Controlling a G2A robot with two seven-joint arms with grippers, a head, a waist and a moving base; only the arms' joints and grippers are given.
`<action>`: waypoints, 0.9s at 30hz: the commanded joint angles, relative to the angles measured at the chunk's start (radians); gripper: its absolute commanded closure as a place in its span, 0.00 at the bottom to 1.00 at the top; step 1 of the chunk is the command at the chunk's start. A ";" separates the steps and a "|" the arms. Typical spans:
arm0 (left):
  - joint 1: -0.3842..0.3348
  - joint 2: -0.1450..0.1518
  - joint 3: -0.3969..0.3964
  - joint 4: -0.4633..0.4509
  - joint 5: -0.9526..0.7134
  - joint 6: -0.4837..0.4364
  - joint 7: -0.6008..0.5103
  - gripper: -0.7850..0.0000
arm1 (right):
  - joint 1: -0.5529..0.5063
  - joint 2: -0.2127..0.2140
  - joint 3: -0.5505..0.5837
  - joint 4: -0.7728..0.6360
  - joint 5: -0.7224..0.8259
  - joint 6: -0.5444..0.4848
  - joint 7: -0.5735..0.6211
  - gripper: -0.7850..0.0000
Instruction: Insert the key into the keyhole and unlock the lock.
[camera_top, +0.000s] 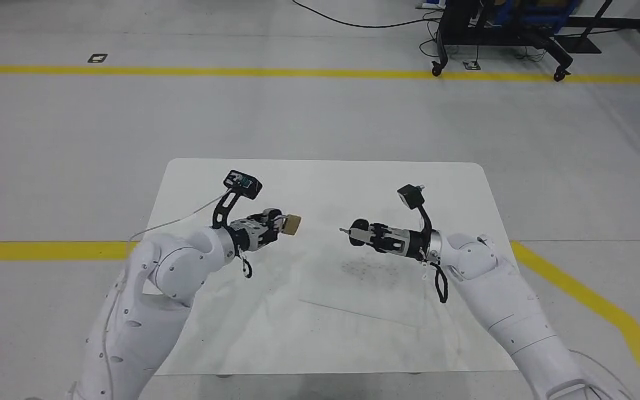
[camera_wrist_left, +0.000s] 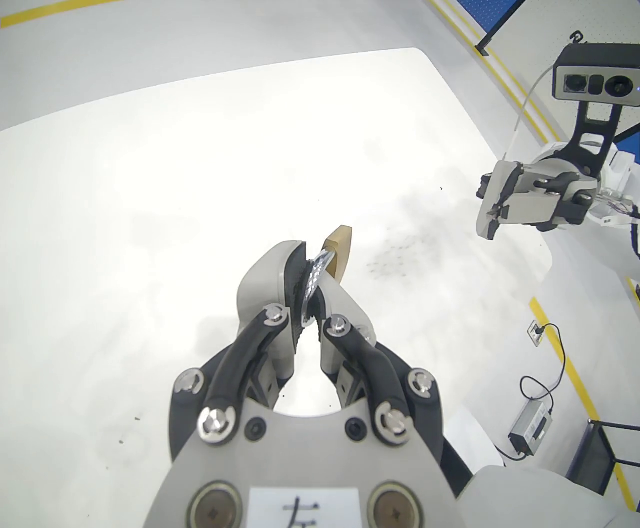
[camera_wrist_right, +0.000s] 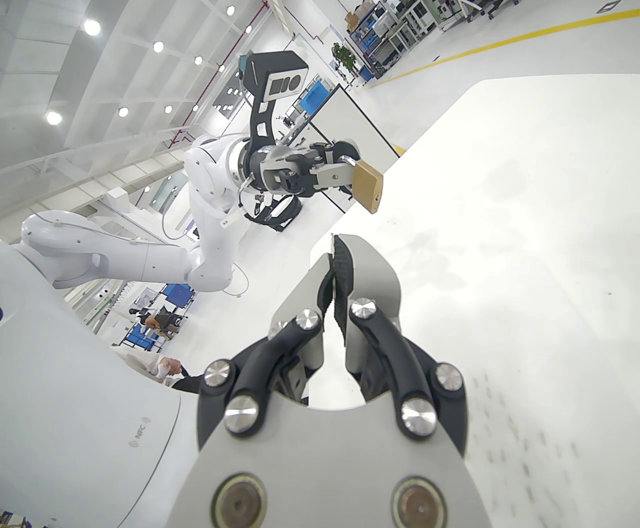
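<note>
Pinching its shackle (camera_wrist_left: 316, 272), left fingers (camera_wrist_left: 277, 272) hold the lock (camera_wrist_left: 340, 248).

A: Condition of the brass-coloured block padlock (camera_wrist_left: 340, 250)?

B: Its silver steel shackle (camera_wrist_left: 316, 280) is largely covered by the pads of the left gripper (camera_wrist_left: 314, 272), which clamp it. The keyhole is too small to resolve.

A: And the small silver metal key (camera_top: 344, 231)?

B: It is pinched in the right gripper (camera_wrist_right: 334, 262). Only the tip protrudes, and it is too small to resolve the teeth. The grip end is concealed between the pads.
</note>
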 joint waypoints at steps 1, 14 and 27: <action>0.001 -0.002 0.002 -0.005 -0.027 -0.011 0.021 1.00 | 0.000 0.000 0.000 0.000 0.000 0.000 0.000 1.00; -0.251 -0.052 0.137 0.502 -0.771 -0.414 -0.036 1.00 | 0.030 -0.055 -0.091 -0.014 -0.045 -0.002 -0.327 1.00; -0.302 -0.054 0.159 0.605 -0.874 -0.457 -0.114 1.00 | 0.137 -0.113 -0.167 0.091 -0.030 -0.070 -0.462 1.00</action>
